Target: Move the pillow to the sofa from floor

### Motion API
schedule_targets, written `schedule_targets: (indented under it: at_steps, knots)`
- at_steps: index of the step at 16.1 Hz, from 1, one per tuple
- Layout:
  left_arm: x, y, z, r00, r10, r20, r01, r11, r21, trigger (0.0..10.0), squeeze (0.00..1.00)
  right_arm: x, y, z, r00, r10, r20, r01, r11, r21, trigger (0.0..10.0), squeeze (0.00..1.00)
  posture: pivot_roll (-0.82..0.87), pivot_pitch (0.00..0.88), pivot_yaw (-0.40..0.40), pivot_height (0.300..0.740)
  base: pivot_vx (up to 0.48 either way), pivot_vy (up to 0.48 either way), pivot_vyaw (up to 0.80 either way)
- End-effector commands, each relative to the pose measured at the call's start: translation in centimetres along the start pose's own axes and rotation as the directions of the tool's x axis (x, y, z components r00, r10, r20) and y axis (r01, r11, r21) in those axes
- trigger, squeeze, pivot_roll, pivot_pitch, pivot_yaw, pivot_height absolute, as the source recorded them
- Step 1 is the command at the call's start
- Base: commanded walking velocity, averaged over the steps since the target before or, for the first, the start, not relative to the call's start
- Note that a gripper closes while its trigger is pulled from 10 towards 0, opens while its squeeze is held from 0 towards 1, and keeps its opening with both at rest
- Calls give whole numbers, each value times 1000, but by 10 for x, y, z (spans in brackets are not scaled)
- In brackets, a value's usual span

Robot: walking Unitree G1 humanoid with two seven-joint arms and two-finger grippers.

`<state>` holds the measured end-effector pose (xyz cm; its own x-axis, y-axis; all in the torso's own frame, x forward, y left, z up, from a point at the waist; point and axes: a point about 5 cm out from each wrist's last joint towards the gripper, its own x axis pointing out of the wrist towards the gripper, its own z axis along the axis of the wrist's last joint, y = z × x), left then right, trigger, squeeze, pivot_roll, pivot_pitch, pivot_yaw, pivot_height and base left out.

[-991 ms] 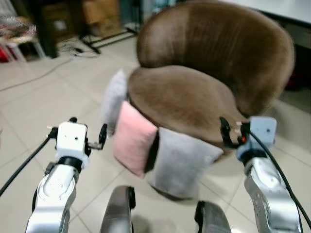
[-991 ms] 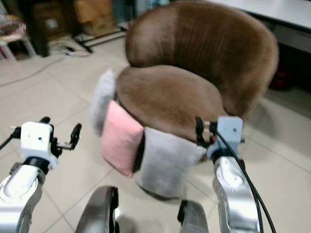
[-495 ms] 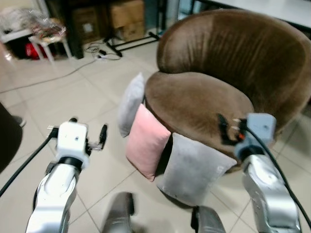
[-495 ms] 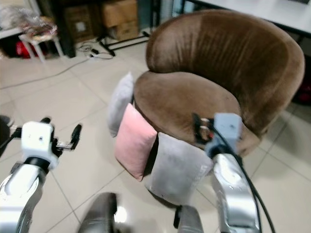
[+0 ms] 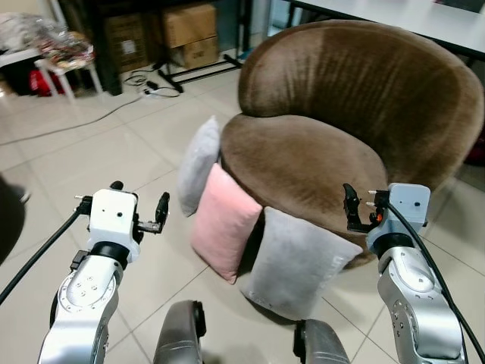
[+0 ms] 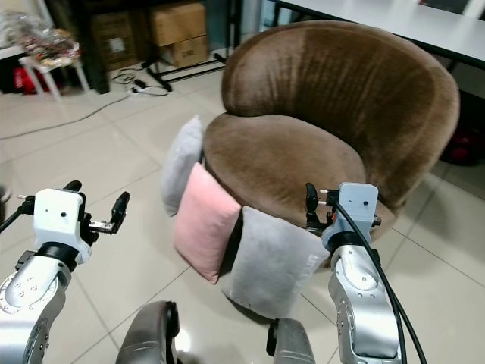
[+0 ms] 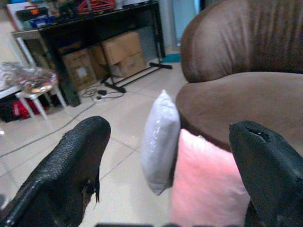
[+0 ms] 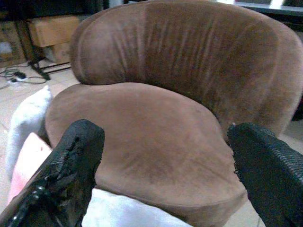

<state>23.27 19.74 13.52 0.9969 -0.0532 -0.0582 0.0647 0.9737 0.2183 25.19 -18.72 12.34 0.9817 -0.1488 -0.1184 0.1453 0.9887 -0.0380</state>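
Three pillows stand on the tiled floor [image 5: 98, 152], leaning against the front of the round brown sofa [image 5: 356, 106]. The pink pillow [image 5: 223, 221] is in the middle, upright on its edge and resting against the seat's front curve. A grey pillow [image 5: 297, 262] sits just beside it on the robot's right, touching the sofa base — a paler grey pillow [image 5: 198, 165] stands on the other side, partly behind the pink one. The sofa's seat cushion carries nothing.

The left end effector [image 5: 138, 206] is raised in front of the robot, well apart from the pillows, with its two black fingers [image 7: 61, 175] spread wide and nothing between them; its wrist view looks through the gap at the pale grey and pink pillows. The right end effector [image 5: 350, 208] is held up near the sofa's front edge above the grey pillow, fingers likewise wide apart and empty.

Behind the sofa, cardboard boxes [image 5: 189, 34] sit under a dark surface [image 7: 85, 19], with cables [image 5: 144, 80] on the floor nearby.
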Motion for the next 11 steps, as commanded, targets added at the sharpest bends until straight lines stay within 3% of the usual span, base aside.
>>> schedule_targets:
  at_steps: [1,8,11]
  knots:
    - [1,0,0,1000,-7,-8,7,1000,2,10000,1000,1,0,3,1000,-2,10,2,1000,5,10000,0,-48,0,-11,607,330,0,0]
    - [1,-1,0,1000,-17,-7,17,1000,-1,10000,1000,0,2,3,1000,24,4,-24,999,-29,10000,0,-51,0,-9,607,329,0,0]
    - [0,-1,0,1000,-15,-7,15,1000,0,10000,1000,-1,5,4,999,45,10,-44,999,-28,10000,0,-51,0,-9,607,330,0,800]
